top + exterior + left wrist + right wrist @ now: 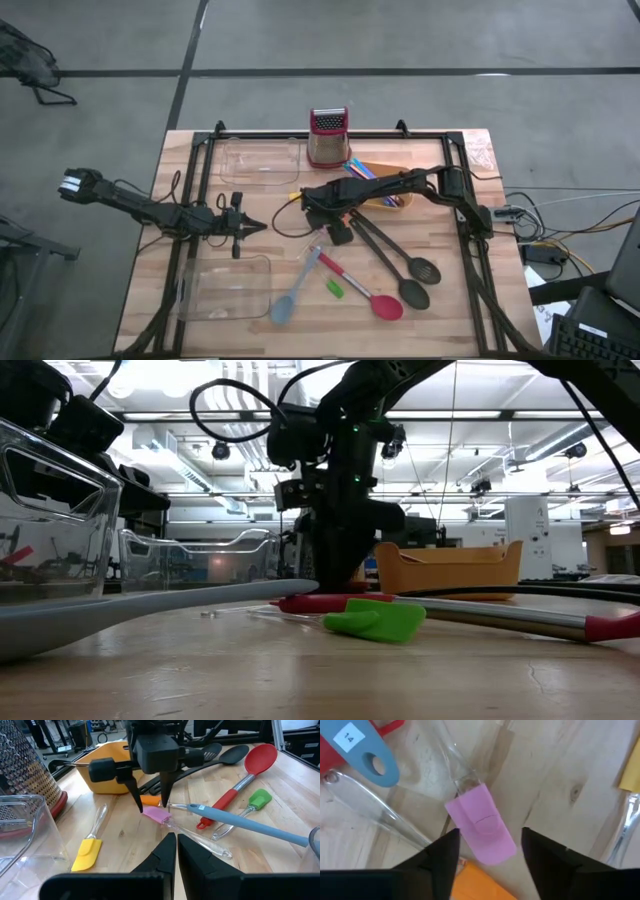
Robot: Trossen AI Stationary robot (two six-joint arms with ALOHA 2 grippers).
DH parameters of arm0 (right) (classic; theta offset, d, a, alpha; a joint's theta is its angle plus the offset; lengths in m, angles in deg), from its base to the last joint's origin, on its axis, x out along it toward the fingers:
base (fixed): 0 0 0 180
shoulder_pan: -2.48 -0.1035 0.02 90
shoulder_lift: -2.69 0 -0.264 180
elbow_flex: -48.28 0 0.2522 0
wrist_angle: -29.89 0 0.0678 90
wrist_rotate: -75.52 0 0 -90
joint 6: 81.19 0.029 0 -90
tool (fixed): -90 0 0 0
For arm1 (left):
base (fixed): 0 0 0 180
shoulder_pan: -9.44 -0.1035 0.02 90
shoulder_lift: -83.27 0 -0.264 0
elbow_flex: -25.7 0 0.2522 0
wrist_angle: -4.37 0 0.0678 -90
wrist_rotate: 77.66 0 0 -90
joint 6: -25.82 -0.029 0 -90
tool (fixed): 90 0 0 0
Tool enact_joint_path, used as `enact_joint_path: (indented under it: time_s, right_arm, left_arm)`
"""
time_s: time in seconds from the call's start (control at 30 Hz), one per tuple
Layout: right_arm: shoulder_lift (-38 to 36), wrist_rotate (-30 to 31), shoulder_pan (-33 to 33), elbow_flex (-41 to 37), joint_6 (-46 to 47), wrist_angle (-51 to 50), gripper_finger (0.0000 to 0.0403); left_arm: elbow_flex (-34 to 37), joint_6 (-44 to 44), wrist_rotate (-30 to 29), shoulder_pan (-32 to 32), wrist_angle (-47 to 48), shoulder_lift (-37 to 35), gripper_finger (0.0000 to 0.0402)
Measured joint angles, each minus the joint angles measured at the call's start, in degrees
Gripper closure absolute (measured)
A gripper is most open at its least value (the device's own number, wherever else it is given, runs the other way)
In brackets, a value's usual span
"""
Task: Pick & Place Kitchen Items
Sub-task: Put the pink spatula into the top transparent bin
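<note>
Near mid-worktop, right end effector point(150, 806) pointing down, fingers apart, straddling a small pink silicone spatula head on a clear handle point(481, 824), tips just off the wood and not clamped on it. Orange silicone head point(150, 799) directly behind, touching or nearly so; cannot tell which. Crowding that spot: grey-blue long-handled spatula point(296, 289) with its handle end lying just beside the pink head, and red-headed spoon with a metal and red handle point(360, 287) angled alongside. Small green silicone head on a clear handle point(333, 289) between those two. Small yellow silicone spatula with a clear handle point(90, 846) apart on the other side. Two long black spoons, one slotted point(405, 272), fanned out beyond toward the right rail. Orange bowl holding thin coloured sticks point(385, 185) near the red-topped metal box grater point(328, 137) at the far edge. Left end effector point(252, 227) pinched together, empty, low over the wooden worktop point(450, 310), between two clear plastic trays point(225, 288).
</note>
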Motion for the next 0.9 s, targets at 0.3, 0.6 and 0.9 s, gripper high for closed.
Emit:
enact_joint_path:
  time_s: [0.3, 0.6, 0.9]
  right_arm:
    - [2.1, -0.9, 0.0, -0.8, -3.7, 2.0, 0.0121]
    - [3.6, -2.1, 0.0, -1.3, -4.0, 2.7, 0.0214]
    - [3.7, -5.1, -0.1, -2.1, -3.7, 5.7, 0.0379]
  left_arm:
    - [0.0, 0.0, 0.0, 0.0, 0.0, 0.0, 0.0378]
    - [0.0, 0.0, 0.0, 0.0, 0.0, 0.0, 0.0378]
    - [0.0, 0.0, 0.0, 0.0, 0.1, 0.0, 0.0378]
